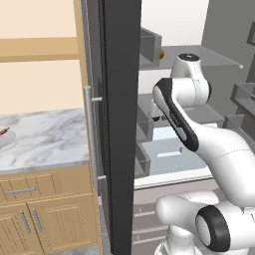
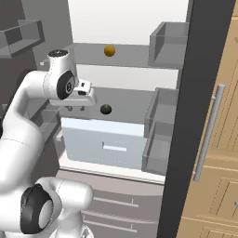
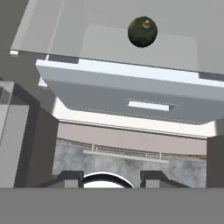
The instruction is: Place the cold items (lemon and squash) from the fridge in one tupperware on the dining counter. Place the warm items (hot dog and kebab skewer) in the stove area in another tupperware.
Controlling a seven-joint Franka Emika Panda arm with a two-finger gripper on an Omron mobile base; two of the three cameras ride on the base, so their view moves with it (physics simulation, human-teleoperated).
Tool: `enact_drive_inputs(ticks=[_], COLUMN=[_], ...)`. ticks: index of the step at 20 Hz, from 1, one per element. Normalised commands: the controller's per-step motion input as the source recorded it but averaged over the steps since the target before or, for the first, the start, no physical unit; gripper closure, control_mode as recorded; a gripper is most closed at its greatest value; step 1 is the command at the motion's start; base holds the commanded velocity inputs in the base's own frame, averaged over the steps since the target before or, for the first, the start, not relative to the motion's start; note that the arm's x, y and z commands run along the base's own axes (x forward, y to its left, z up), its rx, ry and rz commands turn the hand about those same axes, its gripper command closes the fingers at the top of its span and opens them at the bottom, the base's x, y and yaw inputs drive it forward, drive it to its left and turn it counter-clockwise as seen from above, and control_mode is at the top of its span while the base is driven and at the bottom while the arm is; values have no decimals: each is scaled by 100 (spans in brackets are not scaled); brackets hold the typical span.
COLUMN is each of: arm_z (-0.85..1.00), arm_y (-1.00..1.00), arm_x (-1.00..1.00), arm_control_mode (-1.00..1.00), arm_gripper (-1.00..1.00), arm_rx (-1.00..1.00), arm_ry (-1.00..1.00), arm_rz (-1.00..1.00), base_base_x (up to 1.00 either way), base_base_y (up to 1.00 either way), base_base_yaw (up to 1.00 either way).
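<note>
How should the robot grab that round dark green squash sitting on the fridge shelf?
Probably around its round middle. The squash sits upright, its stem nub on top, alone on the shelf above the drawer. Coming straight in from the open front, one finger on each side, looks best; the pincer holds nothing.

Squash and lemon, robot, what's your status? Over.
Tool open, holding nothing. Squash on middle fridge shelf, lemon on shelf above, both untouched. Nothing blocking squash.
</note>
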Motion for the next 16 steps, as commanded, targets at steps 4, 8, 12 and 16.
enact_drive_inputs(ticks=[4, 8, 12, 16], arm_z=[-13, -23, -19, -16], arm_y=[-14, -55, -38, -2], arm_x=[0, 14, 46, 58], arm_control_mode=[-100, -100, -100, -100], arm_gripper=[-100, -100, -100, -100], arm_rx=[0, 1, 1, 0], arm_ry=[-1, -3, 0, 0], arm_rz=[0, 0, 0, -1], base_base_x=[0, 0, 0, 0], base_base_y=[0, 0, 0, 0], base_base_yaw=[0, 0, 0, 0])
